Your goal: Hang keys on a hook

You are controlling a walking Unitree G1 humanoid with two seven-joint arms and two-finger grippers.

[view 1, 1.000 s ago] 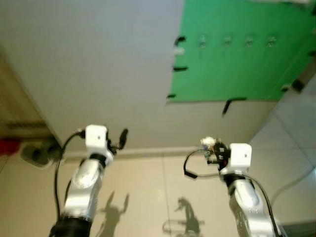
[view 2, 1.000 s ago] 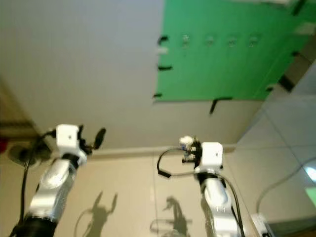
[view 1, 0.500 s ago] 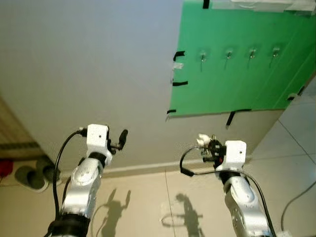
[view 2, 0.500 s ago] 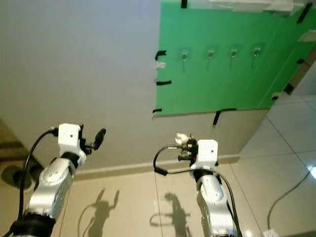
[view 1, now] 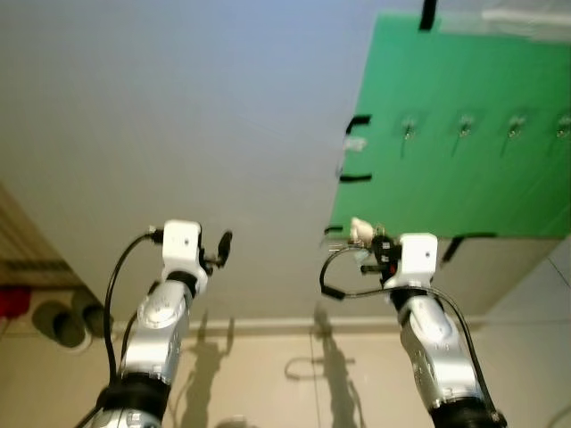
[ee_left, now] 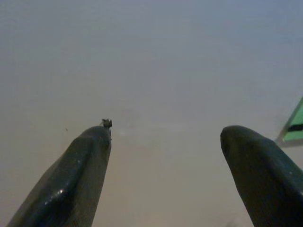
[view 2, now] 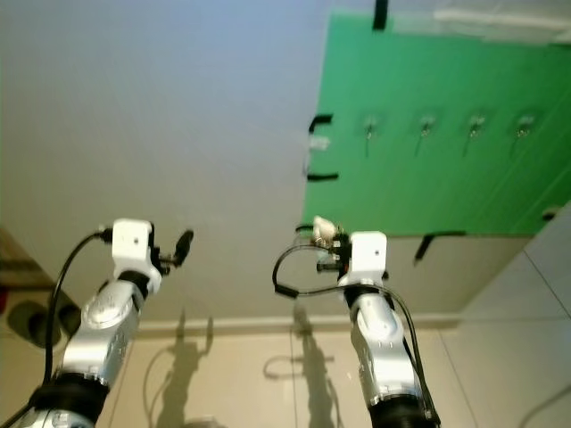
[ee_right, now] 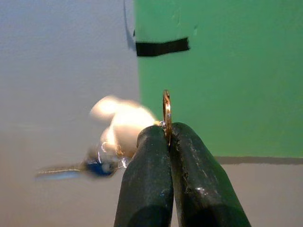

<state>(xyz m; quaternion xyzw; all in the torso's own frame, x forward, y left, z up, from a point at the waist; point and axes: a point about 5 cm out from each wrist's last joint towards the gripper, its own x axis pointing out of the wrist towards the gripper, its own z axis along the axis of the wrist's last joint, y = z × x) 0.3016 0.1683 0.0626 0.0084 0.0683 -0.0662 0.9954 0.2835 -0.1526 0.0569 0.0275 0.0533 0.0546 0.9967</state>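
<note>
Here the right hand (ee_right: 168,137) pinches the key ring (ee_right: 166,113) edge-on, upright; the left hand (ee_left: 165,137) gapes.

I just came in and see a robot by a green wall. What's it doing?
The right end effector is shut on a thin gold key ring, with a blue key and a pale fluffy charm dangling. It is raised toward the green board with a row of small metal hooks. The left end effector is open and holds nothing.
</note>
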